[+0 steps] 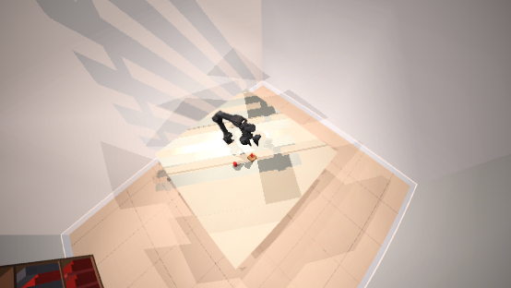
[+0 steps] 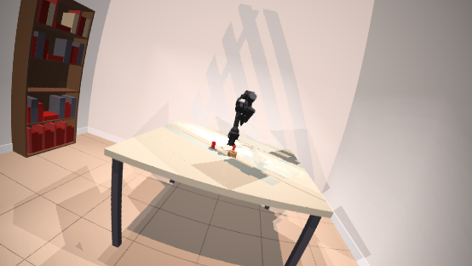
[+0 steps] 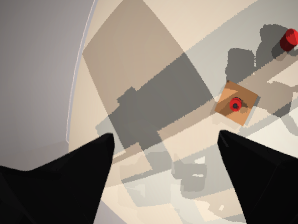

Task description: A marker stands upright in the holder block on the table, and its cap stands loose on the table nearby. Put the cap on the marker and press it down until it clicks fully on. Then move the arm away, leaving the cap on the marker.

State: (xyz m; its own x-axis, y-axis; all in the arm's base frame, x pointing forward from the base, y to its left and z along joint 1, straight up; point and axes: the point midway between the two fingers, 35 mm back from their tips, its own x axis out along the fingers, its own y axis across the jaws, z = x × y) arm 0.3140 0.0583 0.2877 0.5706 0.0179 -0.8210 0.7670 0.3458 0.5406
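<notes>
The orange-brown holder block (image 1: 254, 159) (image 2: 232, 154) (image 3: 243, 118) sits on the table. The red marker (image 1: 252, 155) (image 2: 233, 147) (image 3: 235, 104) stands upright in it, with a dark tip spot seen from above. The red cap (image 1: 235, 164) (image 2: 213, 145) (image 3: 289, 40) stands loose on the table, apart from the block. My gripper (image 1: 254, 142) (image 3: 167, 139) is open and empty, raised above the table. In the wrist view the block lies beyond the right fingertip, and the cap is farther off at the upper right edge. The fingers are too small to make out in the exterior view.
The pale table (image 1: 231, 231) (image 2: 149, 153) bears the black arm, whose base stands close behind the block in the exterior view. Shadows and bright patches cross the table top. A bookshelf (image 1: 62, 277) (image 2: 20, 85) stands on the floor away from the table.
</notes>
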